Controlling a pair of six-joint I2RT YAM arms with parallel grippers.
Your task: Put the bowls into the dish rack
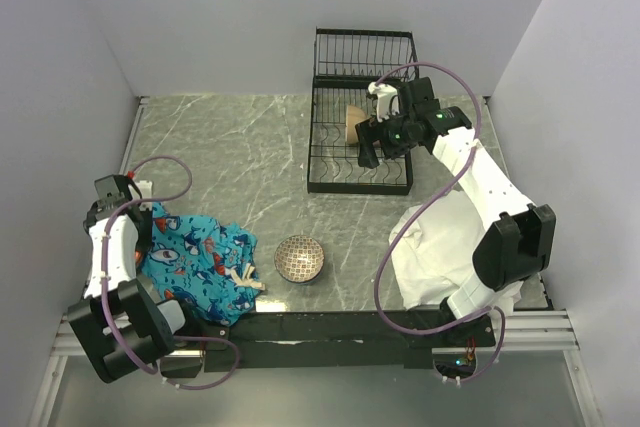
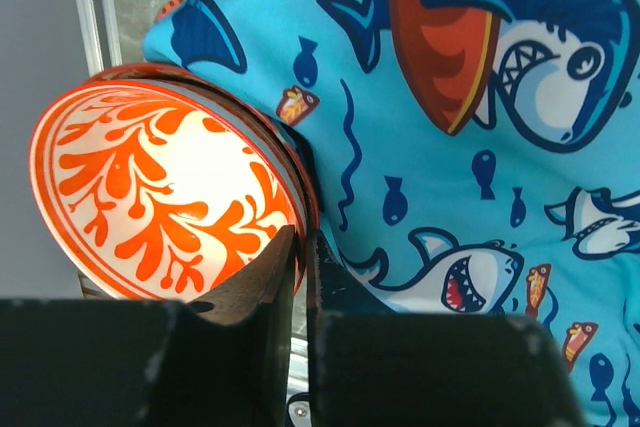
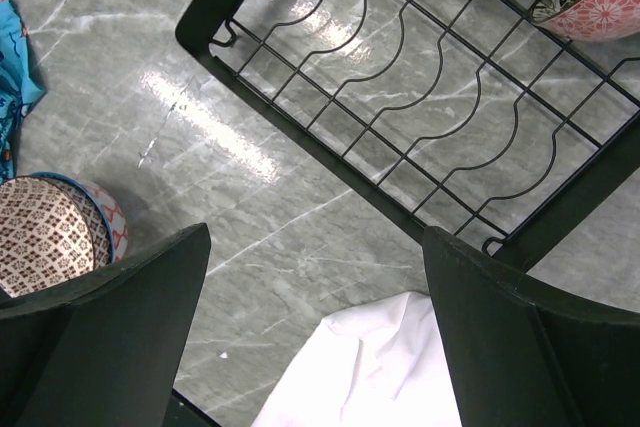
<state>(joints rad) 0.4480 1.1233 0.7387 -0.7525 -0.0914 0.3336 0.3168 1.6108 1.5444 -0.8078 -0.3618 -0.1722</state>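
The left claw (image 2: 303, 247) is pinched tight on the rim of an orange bowl (image 2: 170, 197). One finger is inside the bowl and one is outside, with almost no gap between them. The bowl is white inside with orange swirly leaves. It is tipped up on its side, so its inside faces the wrist camera. It is over the edge of a blue cloth with sharks on it (image 2: 450, 197), at the left side of the table (image 1: 230, 147). I cannot tell if the bowl is touching the cloth or is lifted off it.

The right claw (image 3: 315, 247) is wide apart, and nothing is between its fingers. It hangs over the front part of the dish rack (image 1: 350, 190) - the black wire rack that stands at the back of the table, a bit to the right. The rack has a flat bottom part with wavy wires and a taller basket part behind it.

Two bowls are already in the rack: a tan bowl (image 1: 354, 127) and a pink bowl with flowers (image 3: 598, 2), right beside each other.

One more bowl - a brown patterned bowl (image 1: 299, 258) - sits upright on the bare table near the front. It is between the shark cloth and a white cloth (image 1: 440, 242), and well apart from the rack. The white cloth lies at the right front, under the right arm.
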